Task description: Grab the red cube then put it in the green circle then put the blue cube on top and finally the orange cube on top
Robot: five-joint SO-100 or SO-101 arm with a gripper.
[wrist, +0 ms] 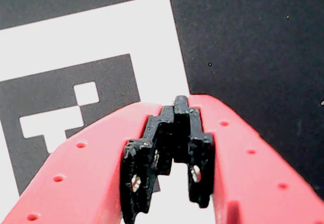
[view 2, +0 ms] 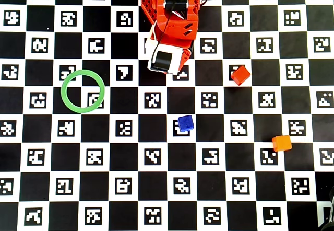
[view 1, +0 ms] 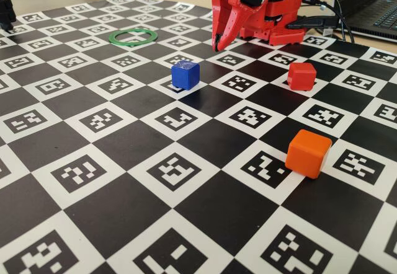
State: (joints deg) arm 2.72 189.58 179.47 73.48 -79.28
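My red gripper (view 1: pixel 217 43) hangs folded close to the arm's base at the back of the board, tip down just above the surface. In the wrist view the gripper (wrist: pixel 181 103) has its jaws together with nothing between them. The red cube (view 1: pixel 301 75) sits to its right and nearer the camera; it also shows in the overhead view (view 2: pixel 240 75). The blue cube (view 1: pixel 185 74) (view 2: pixel 185 123) stands mid-board. The orange cube (view 1: pixel 307 153) (view 2: pixel 282 143) is at the front right. The green circle (view 1: pixel 112 38) (view 2: pixel 63 91) lies empty at the left.
Everything stands on a black-and-white checkerboard (view 1: pixel 124 212) printed with marker squares. The arm's base and wrist camera (view 2: pixel 168 58) fill the top middle of the overhead view. Cables (view 1: pixel 329 20) and a laptop (view 1: pixel 378 13) lie behind at the right. A black object (view 1: pixel 5 10) stands at the far left edge.
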